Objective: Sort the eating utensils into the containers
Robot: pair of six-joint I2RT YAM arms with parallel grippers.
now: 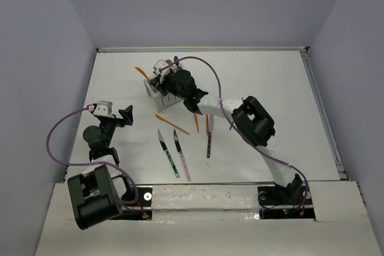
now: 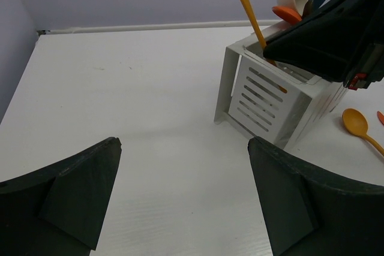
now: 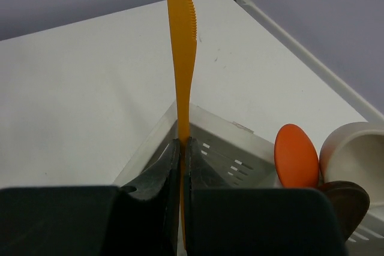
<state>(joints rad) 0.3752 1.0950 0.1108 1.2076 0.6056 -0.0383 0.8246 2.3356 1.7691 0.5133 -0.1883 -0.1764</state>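
Observation:
The white perforated caddy (image 1: pixel 159 95) stands at the back middle of the table. My right gripper (image 3: pixel 183 145) is shut on an orange serrated knife (image 3: pixel 182 40), held upright over the caddy's left compartment (image 3: pixel 222 127) with its blade pointing up. From above, the right gripper (image 1: pixel 159 80) sits on top of the caddy, and the knife (image 1: pixel 142 72) sticks out to the left. Orange (image 3: pixel 296 155) and brown (image 3: pixel 342 202) spoons and a beige cup-shaped piece stand in the other compartment. My left gripper (image 2: pixel 183 148) is open and empty over bare table, left of the caddy (image 2: pixel 264 97).
Loose utensils lie in front of the caddy: an orange spoon (image 1: pixel 172 123), another orange piece (image 1: pixel 196 123), a teal-handled knife (image 1: pixel 168 153), a pink-handled knife (image 1: pixel 182 155) and a dark utensil (image 1: pixel 209 142). The right arm (image 1: pixel 252 121) reaches over them.

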